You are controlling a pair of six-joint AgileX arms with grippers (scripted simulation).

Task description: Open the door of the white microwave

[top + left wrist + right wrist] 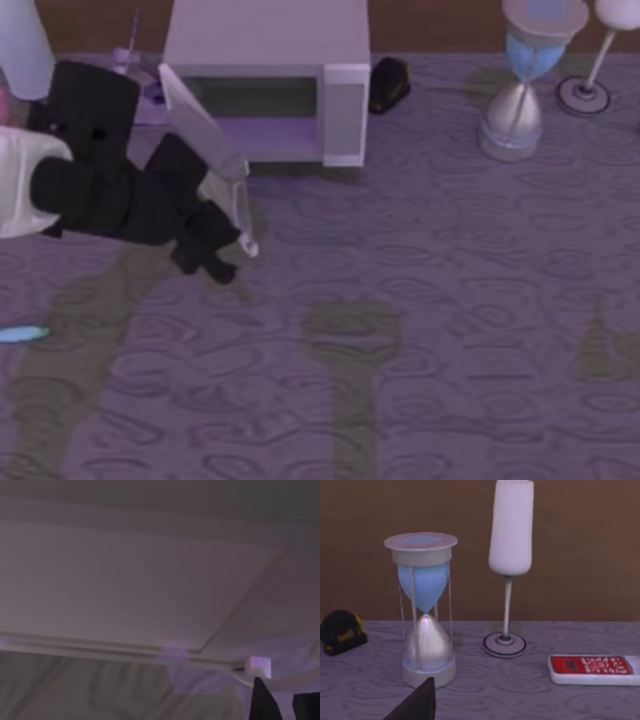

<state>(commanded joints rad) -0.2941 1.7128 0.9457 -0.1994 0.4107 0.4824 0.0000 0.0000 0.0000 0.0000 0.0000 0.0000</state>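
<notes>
White microwave [265, 40] sits at the table's [450, 330] far edge, left of centre, its door [205, 130] swung partly open leftward. Left gripper [222, 258] is at the door's free edge; whether it grips cannot be told. Right arm is out of the top view.

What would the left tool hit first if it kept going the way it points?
Probably the door: the left tool sits at its free edge, and the left wrist view is filled by that panel. Depth is uncertain.

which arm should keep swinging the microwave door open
Left. The left gripper is already at the free edge of the half-open door of the microwave; the right arm is out of the top view.
</notes>
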